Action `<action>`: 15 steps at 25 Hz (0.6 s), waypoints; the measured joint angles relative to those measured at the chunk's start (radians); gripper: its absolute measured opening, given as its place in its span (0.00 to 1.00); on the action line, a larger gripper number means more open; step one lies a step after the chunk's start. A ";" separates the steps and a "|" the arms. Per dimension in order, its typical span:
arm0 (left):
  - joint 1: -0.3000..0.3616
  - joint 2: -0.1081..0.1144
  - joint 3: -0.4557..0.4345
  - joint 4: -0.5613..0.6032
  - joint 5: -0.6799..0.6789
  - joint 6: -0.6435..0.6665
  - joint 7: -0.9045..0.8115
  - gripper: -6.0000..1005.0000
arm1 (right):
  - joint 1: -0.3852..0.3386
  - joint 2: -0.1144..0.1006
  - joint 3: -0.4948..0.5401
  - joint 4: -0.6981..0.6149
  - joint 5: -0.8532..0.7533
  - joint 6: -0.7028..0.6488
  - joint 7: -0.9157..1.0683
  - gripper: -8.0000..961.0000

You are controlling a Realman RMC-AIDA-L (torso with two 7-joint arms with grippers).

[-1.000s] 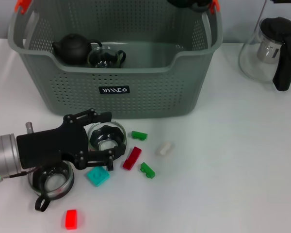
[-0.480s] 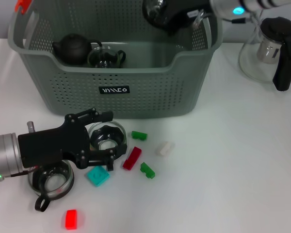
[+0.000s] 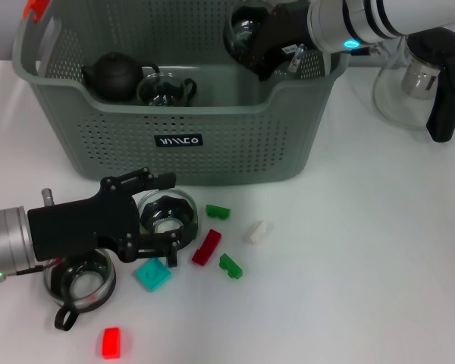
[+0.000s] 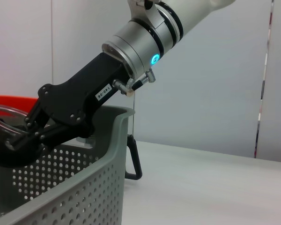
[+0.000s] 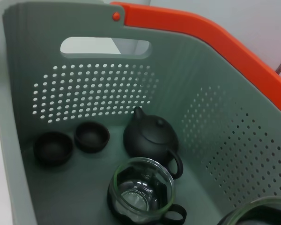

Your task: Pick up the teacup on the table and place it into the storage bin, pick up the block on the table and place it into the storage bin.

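The right gripper (image 3: 259, 47), clamped on a glass teacup (image 3: 245, 29), hangs directly above the storage bin (image 3: 212, 144) interior, while the left gripper (image 3: 163, 218) hovers above another teacup (image 3: 167, 214), jaws wide.

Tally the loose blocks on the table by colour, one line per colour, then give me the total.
Green blocks: 2
Red blocks: 2
White block: 1
Teal block: 1
Total: 6
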 joint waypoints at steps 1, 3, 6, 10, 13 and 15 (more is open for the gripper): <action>0.000 0.000 0.000 0.000 0.000 0.000 0.000 0.86 | 0.000 0.000 0.000 0.000 0.000 0.000 0.000 0.08; 0.000 0.000 0.000 0.000 0.000 0.000 0.000 0.86 | 0.000 -0.001 0.000 0.000 0.000 -0.001 0.001 0.08; 0.000 0.000 0.000 0.000 0.000 0.000 0.000 0.86 | 0.000 -0.003 -0.001 0.001 -0.001 -0.001 0.011 0.08; 0.000 0.000 0.000 0.000 0.000 0.000 0.000 0.86 | -0.004 -0.007 0.002 -0.002 -0.001 -0.001 0.029 0.08; 0.000 0.000 0.000 0.000 0.000 0.000 0.000 0.86 | -0.007 -0.013 0.003 -0.007 -0.001 -0.002 0.051 0.08; 0.000 0.000 0.000 0.000 0.000 0.000 0.000 0.86 | -0.007 -0.017 0.001 -0.009 -0.004 -0.003 0.066 0.08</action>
